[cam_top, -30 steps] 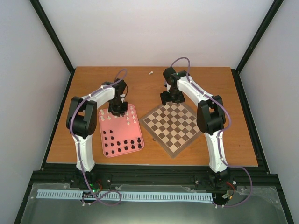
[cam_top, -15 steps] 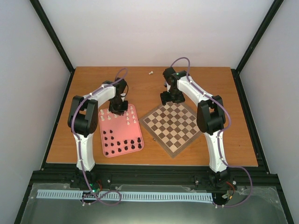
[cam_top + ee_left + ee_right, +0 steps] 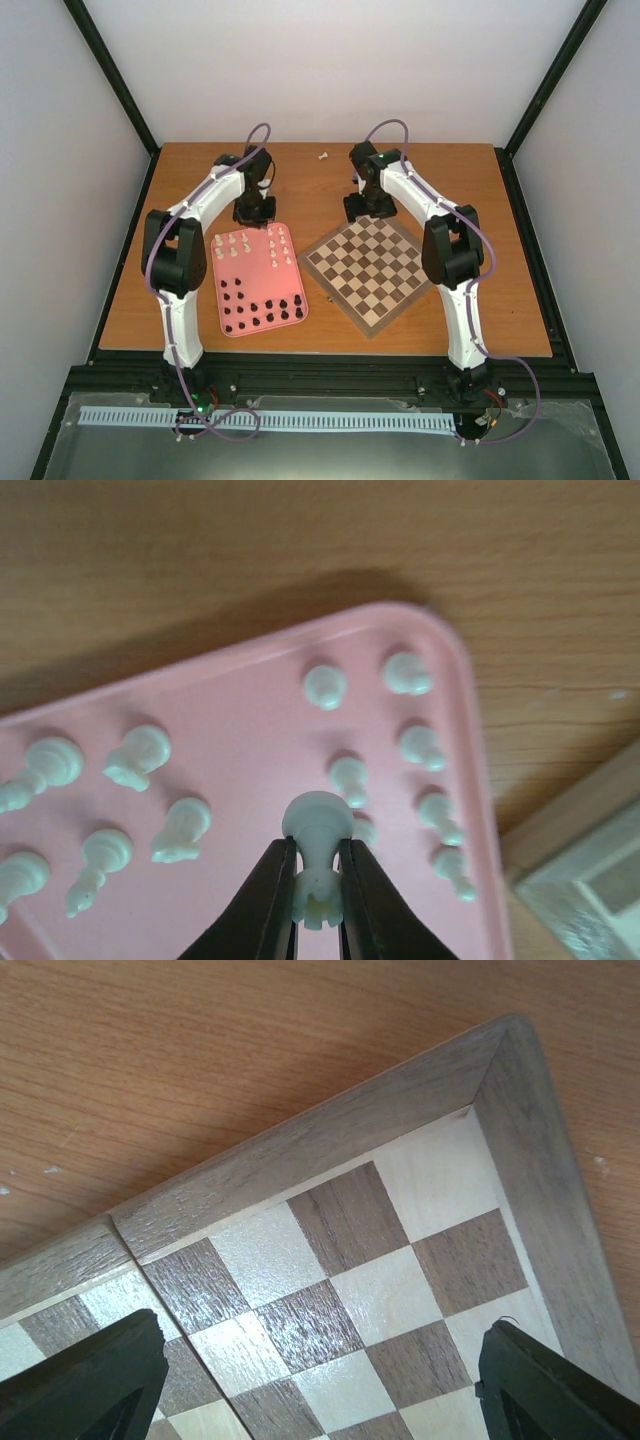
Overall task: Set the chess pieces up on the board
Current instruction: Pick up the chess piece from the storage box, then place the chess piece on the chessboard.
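Top view, left gripper (image 3: 255,210): at the far edge of the pink tray (image 3: 252,270), left of centre; its jaw state is too small to read here.
Top view, pieces: white pieces (image 3: 245,242) in the tray's upper half, black pieces (image 3: 265,310) in its lower half, sorted by colour, probably for easy picking.
Top view, board (image 3: 370,270): right of the tray and turned diamond-wise, with no pieces on it, so the setup looks barely begun.
Top view, right gripper (image 3: 365,208): over the board's upper-left edge, probably waiting.
Top view, hard to make out: a stray pale piece (image 3: 323,155) on the table (image 3: 450,180) near the top centre; its type is unreadable.

Left wrist, left gripper (image 3: 316,852): fingers pressed onto the neck of one white piece (image 3: 316,825), under its crown-like head, where a narrow waist gives them purchase.
Left wrist, cut off: I cannot tell if the held piece's base is clear of the tray (image 3: 230,740); a blurred wooden corner at lower right is probably the board.

Right wrist, right gripper (image 3: 320,1380): jaws spread wide, with only the black tips showing in the two lower corners, holding nothing.
Right wrist, board (image 3: 330,1290): a bare corner and its border fill the lower frame; the rest is out of frame.
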Tool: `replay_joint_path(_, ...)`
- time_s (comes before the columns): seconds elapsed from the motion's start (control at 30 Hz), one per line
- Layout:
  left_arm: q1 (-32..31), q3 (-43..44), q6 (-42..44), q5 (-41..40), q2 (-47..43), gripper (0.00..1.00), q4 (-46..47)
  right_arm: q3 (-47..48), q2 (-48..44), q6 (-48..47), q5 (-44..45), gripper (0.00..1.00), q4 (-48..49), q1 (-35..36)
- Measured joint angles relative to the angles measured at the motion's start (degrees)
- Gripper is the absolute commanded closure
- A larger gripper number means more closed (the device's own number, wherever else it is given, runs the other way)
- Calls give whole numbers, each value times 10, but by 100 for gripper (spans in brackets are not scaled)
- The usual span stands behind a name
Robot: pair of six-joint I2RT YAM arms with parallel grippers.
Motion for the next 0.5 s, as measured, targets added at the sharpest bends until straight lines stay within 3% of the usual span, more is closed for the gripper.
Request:
replay_joint_path(0.27,-61,133,-3,16,2,91,-36,10,-25,14,-4,14,3,-35)
replay_joint_path(0.5,-153,257,-13,44,89,91,-45,-11,-49,28,9,13,12,-80)
